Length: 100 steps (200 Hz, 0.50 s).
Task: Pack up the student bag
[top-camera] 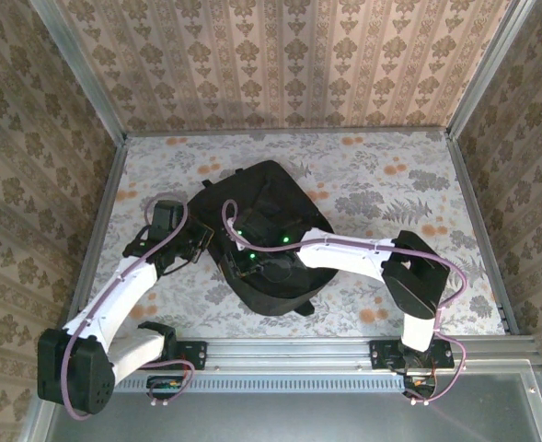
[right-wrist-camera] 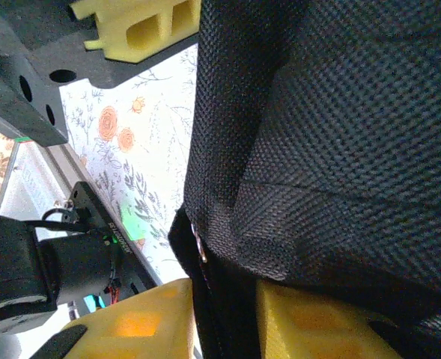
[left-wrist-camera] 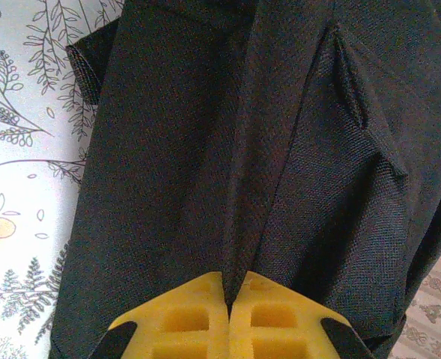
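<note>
Grips the soft, floppy student bag (top-camera: 269, 189) twice: left pincer (left-wrist-camera: 229, 303) closed on a fabric ridge, right pincer (right-wrist-camera: 224, 321) on a hem; probably sags, so hold seams.

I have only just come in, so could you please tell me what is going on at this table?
Two robot arms are handling a large black soft fabric backpack that lies on the floral-patterned table. The left end effector is pinched shut on a fold of fabric at the backpack's left edge. The right end effector is clamped on fabric nearer the backpack's middle. Whether anything has been packed inside cannot be seen.
</note>
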Tool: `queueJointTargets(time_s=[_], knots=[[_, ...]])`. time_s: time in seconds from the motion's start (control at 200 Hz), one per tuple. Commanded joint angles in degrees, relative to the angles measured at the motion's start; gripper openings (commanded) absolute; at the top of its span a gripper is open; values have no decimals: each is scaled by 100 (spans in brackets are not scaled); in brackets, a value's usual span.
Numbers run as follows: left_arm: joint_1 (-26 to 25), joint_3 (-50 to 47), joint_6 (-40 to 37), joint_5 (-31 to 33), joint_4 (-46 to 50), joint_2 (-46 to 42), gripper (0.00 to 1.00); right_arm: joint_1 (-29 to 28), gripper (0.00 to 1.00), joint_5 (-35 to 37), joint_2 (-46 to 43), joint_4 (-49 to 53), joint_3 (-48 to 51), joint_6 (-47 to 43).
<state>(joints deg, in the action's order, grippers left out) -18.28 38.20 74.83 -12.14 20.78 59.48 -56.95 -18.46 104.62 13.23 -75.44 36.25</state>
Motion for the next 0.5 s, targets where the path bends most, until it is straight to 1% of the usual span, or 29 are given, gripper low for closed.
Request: queueJointTargets(time_s=[0.0, 0.1, 0.185, 0.28, 0.375, 0.495], knots=[[-115, -13, 201, -360, -345, -201, 0, 54, 25, -472, 138, -522, -148, 75], [-113, -49, 163, -363, -399, -152, 0, 242, 20, -1059, 119, -1125, 83, 471], [-116, -40, 98, -359, -416, -119, 0, 477, 20, -1586, 152, -1984, 415, 1129], [-110, -40, 53, -372, -463, -87, 0, 602, 21, -2190, 304, -2803, 574, 1761], [-111, -34, 41, -420, -508, -52, 0, 607, 20, -2432, 432, -2914, 522, 1894], [-105, -23, -3, -427, -516, -33, 0, 654, 15, -2475, 505, -2979, 529, 2000]])
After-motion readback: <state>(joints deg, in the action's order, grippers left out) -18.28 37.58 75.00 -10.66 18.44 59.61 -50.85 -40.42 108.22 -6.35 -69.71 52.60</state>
